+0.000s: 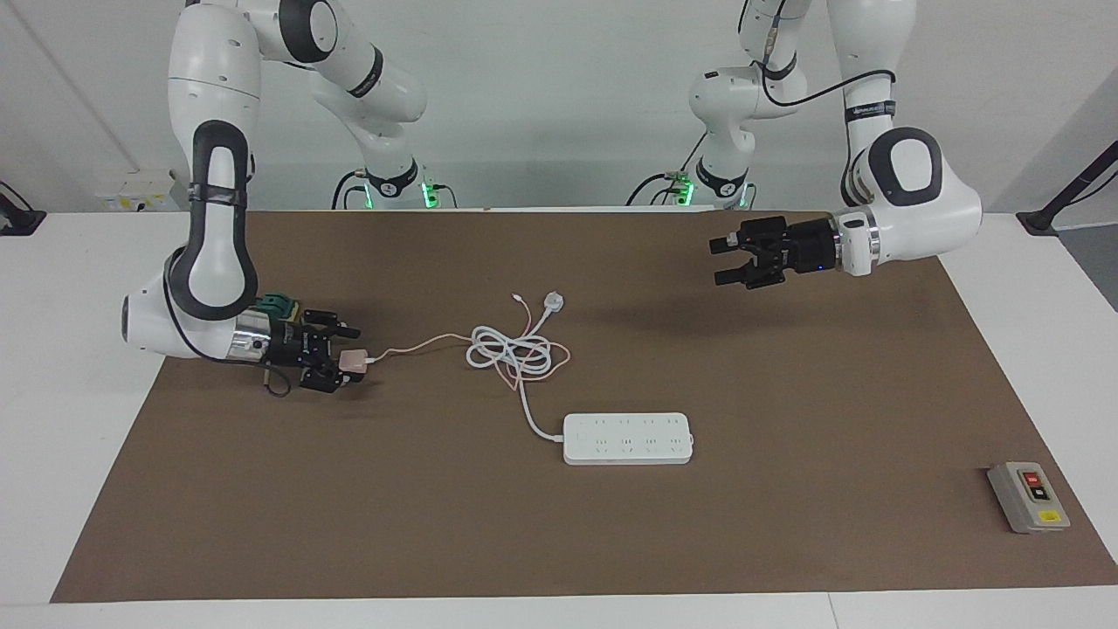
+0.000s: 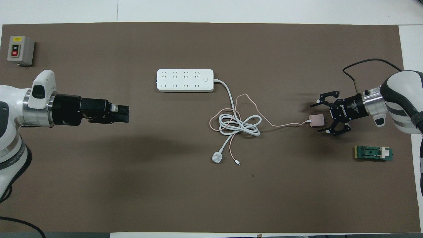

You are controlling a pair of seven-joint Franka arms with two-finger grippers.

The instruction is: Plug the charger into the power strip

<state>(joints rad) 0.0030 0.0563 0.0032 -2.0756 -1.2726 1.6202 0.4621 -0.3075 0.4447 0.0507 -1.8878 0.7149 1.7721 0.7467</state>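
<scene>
The bench (image 1: pixel 786 393) carries everything on a brown mat. Its largest item, the power strip (image 1: pixel 628 438), lies flat near the middle, sockets up. The left hand (image 1: pixel 738 260) hangs in the air, fingers spread wide and holding nothing, over bare mat toward the left arm's end from the power strip. The right hand (image 1: pixel 336 360) sits low toward the right arm's end from the power strip, fingers wide around the charger (image 1: pixel 355 361). The charger's thin pink cable (image 1: pixel 419 343) trails to a tangle of cords nearer the robots than the power strip.
</scene>
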